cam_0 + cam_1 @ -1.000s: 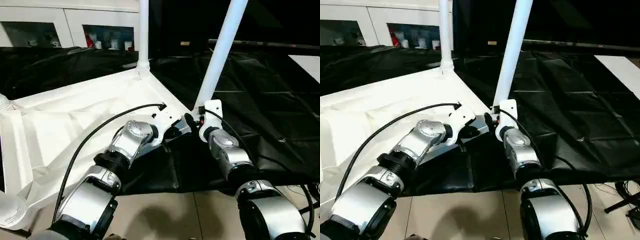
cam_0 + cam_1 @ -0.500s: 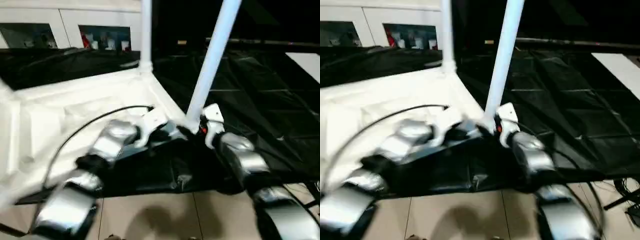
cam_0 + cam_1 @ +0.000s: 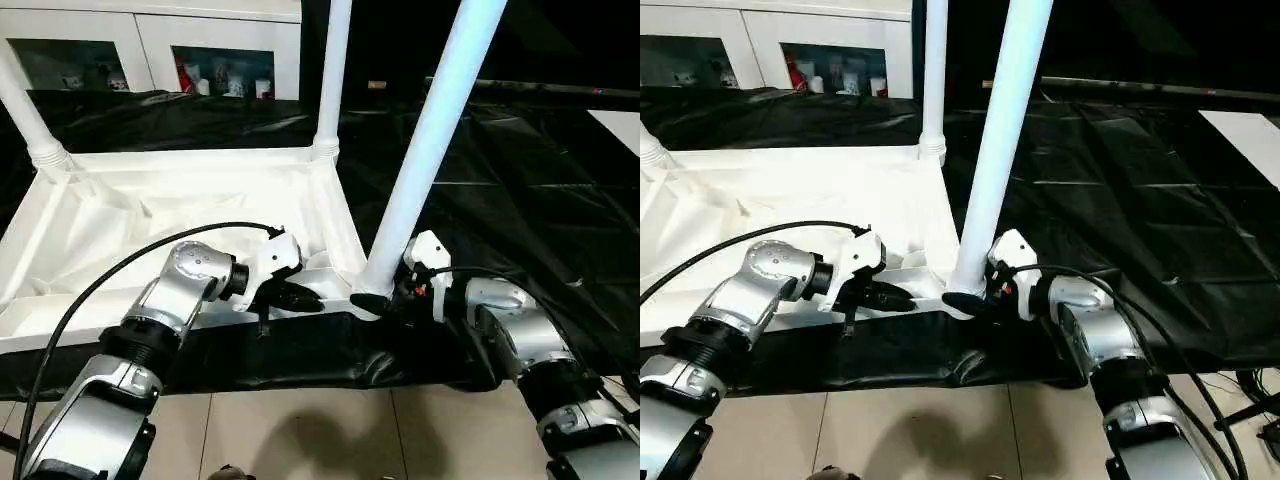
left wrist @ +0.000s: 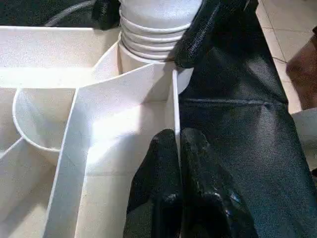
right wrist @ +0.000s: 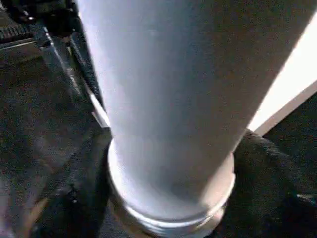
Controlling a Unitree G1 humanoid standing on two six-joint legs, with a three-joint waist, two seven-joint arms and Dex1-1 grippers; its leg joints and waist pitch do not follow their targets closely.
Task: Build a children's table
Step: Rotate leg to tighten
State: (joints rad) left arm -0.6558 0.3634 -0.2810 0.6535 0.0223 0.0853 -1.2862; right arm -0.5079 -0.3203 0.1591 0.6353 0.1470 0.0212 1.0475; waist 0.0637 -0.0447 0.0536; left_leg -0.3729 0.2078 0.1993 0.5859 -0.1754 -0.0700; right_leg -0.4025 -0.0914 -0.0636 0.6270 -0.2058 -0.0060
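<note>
The white tabletop [image 3: 150, 200] lies upside down on a black sheet. Two legs stand in its far corner sockets, one on the left [image 3: 25, 115] and one on the right [image 3: 333, 70]. A third leg [image 3: 425, 160] rises, leaning slightly right, from the near right corner socket. My left gripper [image 3: 305, 298] is shut on the thin near rim just left of that socket; in the left wrist view the wall runs between its fingers [image 4: 166, 148]. My right gripper [image 3: 378, 300] clasps the leg's ribbed base, one black finger [image 4: 200, 29] pressed on each side.
The black sheet [image 3: 520, 180] spreads to the right and behind. A white cabinet with glass doors [image 3: 150, 50] stands at the back left. A dark rod [image 3: 540, 88] runs across the back right. Tiled floor [image 3: 330, 430] lies in front.
The tabletop has swung, so it now lies squarer to me. Both grippers stay at the near right corner, left on the rim, right at the leg's base.
</note>
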